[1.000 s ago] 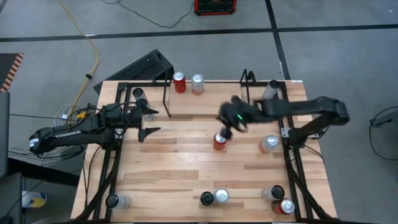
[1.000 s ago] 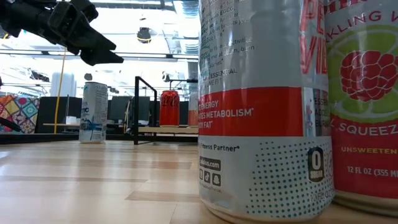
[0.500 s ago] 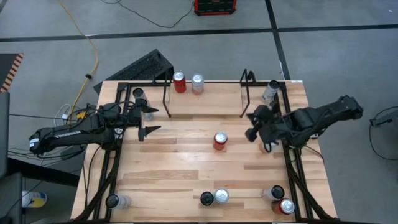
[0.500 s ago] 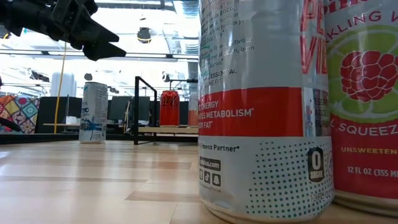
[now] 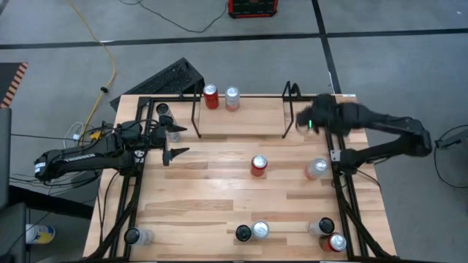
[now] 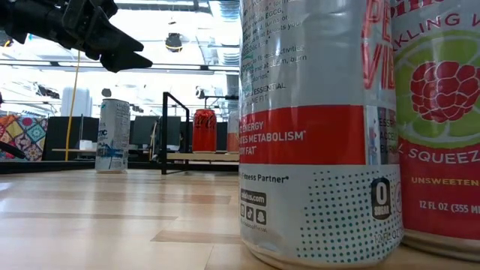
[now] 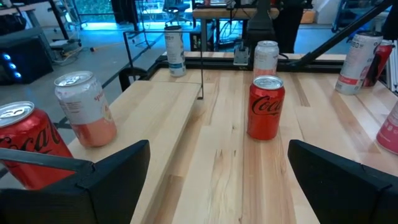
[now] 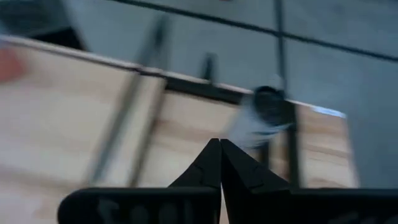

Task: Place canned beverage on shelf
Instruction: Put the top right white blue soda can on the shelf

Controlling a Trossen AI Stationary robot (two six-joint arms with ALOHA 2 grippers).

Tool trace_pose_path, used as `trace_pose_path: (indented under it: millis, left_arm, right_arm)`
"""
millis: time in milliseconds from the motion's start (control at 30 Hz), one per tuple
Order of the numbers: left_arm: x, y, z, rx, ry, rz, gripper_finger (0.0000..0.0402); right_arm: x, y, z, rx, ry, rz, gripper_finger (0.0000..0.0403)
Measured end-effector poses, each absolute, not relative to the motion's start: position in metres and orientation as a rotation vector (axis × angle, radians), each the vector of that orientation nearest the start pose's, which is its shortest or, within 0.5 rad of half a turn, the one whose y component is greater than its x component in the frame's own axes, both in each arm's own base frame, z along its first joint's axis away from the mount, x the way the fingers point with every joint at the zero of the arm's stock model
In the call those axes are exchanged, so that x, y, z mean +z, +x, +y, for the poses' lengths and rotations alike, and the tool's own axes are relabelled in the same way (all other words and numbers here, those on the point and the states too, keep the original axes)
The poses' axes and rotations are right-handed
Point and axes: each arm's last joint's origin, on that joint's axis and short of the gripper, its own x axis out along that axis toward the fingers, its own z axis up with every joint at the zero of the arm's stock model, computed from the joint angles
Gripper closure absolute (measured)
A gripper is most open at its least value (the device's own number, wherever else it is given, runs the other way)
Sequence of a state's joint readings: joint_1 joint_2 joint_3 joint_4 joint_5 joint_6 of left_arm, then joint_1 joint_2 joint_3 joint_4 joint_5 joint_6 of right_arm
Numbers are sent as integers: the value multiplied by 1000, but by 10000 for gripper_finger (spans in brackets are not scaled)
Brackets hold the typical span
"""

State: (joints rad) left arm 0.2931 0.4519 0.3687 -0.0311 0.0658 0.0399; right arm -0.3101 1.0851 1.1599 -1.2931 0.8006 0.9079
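Red cola can (image 5: 258,166) stands upright mid-table, in front of low black wire shelf (image 5: 241,115) w/ two cans on its left end. Right gripper (image 5: 306,121), clenched on nothing, hovers by shelf's right bracket, nearer the can than left gripper (image 5: 173,145), which waits released at left edge.

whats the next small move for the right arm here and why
Probably open the right pincer and ease it toward the silver can at the table's far right corner. Its fingers are shut on nothing, and the right wrist view looks straight at that can. The shelf beside it holds only two cans at its left end, so most of it is free. The left pincer waits open.
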Motion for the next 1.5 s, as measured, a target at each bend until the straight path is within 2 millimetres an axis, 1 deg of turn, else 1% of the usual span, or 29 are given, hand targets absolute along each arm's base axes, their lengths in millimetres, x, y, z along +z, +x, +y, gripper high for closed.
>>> trace_pose_path:
  millis: [100,233,300,333,400,467,500,533,667,800,933,1033,1067,1100,1200,1300,1400,1500]
  left_arm:
    - [247,123,35,225,19,117,33]
    - [247,123,35,225,18,117,33]
    - [247,123,35,227,17,117,33]
    - [247,123,35,227,15,117,33]
    - [247,123,35,227,5,118,33]
    - [247,123,35,228,1,118,33]
    - [247,123,35,230,0,120,33]
    - [247,123,35,232,0,119,33]
    - [247,123,35,236,-3,117,33]
    - [247,123,35,237,-6,116,33]
    - [247,123,35,236,-6,117,33]
    - [246,123,35,236,-9,123,33]
    - [246,123,35,234,-10,128,33]
    - [245,123,35,229,-12,136,33]
    - [244,123,35,224,-12,148,33]
    - [244,123,35,224,-8,147,33]
    - [245,123,35,222,-5,139,33]
    - [245,123,35,215,-4,139,33]
  right_arm:
    - [333,142,-106,-1441,472,747,371]
    - [329,130,-148,-1385,547,808,361]
    - [326,122,-165,-1348,589,828,354]
    - [325,119,-171,-1339,604,833,349]
    - [327,119,-175,-1323,610,845,340]
    - [332,124,-178,-1298,572,836,329]
    - [331,126,-178,-1290,573,842,323]
    - [330,127,-178,-1282,585,850,316]
    - [333,126,-179,-1297,545,858,277]
    - [329,128,-179,-1241,497,937,222]
    - [325,131,-174,-1206,541,987,171]
    - [322,125,-160,-1322,610,1040,154]
    - [320,125,-154,-1369,594,1052,152]
    - [318,125,-146,-1415,562,1042,152]
    - [309,126,-121,-1559,448,906,153]
    - [295,126,-99,-1575,408,774,153]
    - [281,125,-88,-1548,440,647,153]
    - [265,122,-87,-1552,470,594,153]
